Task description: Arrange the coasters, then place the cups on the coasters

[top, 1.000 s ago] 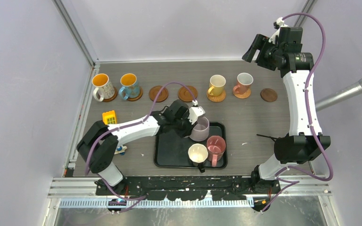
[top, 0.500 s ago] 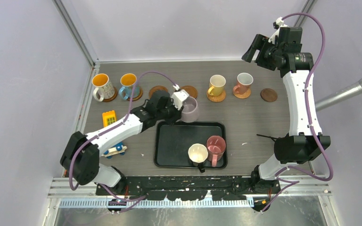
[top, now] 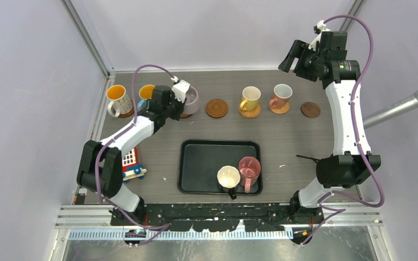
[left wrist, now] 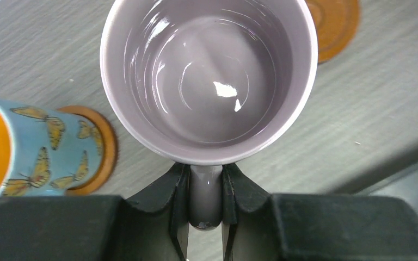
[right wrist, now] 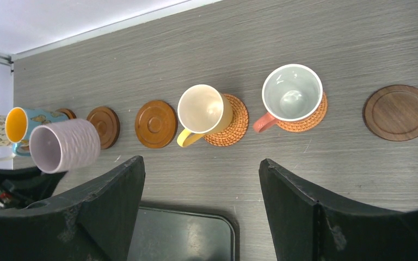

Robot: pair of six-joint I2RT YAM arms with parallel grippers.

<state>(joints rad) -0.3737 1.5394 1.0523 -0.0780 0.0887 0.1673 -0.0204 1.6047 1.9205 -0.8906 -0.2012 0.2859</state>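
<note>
One lilac mug [left wrist: 207, 81] in the left gripper [left wrist: 206, 180]
Handle [left wrist: 205, 200] pinched between the jaws, bowl just beyond them; right gripper [right wrist: 200, 168] gapes wide.

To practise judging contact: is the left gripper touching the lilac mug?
Touching. In the left wrist view the left gripper clamps the lilac mug by its handle.

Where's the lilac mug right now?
In the top view, in the far row left of centre: the left claw holds the lilac mug by its handle, between the blue butterfly mug and a bare brown coaster.
</note>
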